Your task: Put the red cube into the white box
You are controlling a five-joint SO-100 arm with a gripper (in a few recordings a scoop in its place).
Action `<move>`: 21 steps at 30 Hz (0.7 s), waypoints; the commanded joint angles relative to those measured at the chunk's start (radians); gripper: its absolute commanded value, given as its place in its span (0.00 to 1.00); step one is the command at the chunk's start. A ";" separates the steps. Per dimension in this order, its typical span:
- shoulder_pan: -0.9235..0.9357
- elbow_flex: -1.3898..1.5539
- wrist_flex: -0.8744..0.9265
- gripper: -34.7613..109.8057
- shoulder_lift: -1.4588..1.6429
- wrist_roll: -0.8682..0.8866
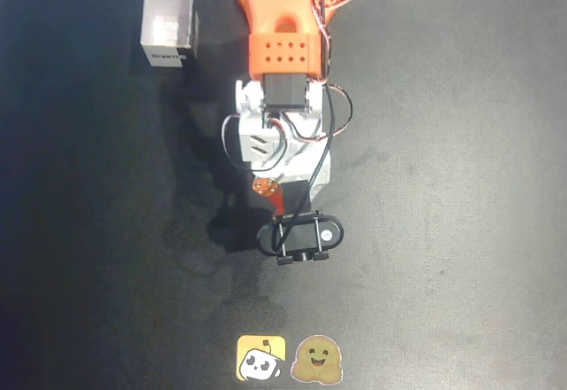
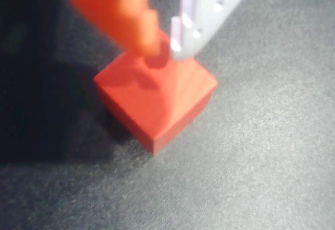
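Right above the red cube [image 2: 156, 102], gripper [image 2: 165, 44] tips close together near its far corner, grip not discernible. Probably light, rigid, smooth; best pinched across opposite flat faces. Mid-mat, white box [image 1: 168, 28] well apart, near top-left corner.

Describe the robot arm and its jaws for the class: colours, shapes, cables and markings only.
In the overhead view the arm has an orange plastic upper section with a block pierced by two rows of small holes. Below it sits a white housing with slanted vent slits. Thin black cables loop along its sides. In the wrist view the gripper has one orange jaw and one white jaw with small holes.
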 commanded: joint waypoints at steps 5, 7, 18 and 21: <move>-0.052 -0.067 -0.031 0.39 -0.002 -0.272; -0.067 -0.100 -0.031 0.39 -0.015 -0.354; -0.118 -0.137 -0.060 0.38 -0.087 -0.557; -0.109 -0.129 -0.067 0.38 -0.097 -0.572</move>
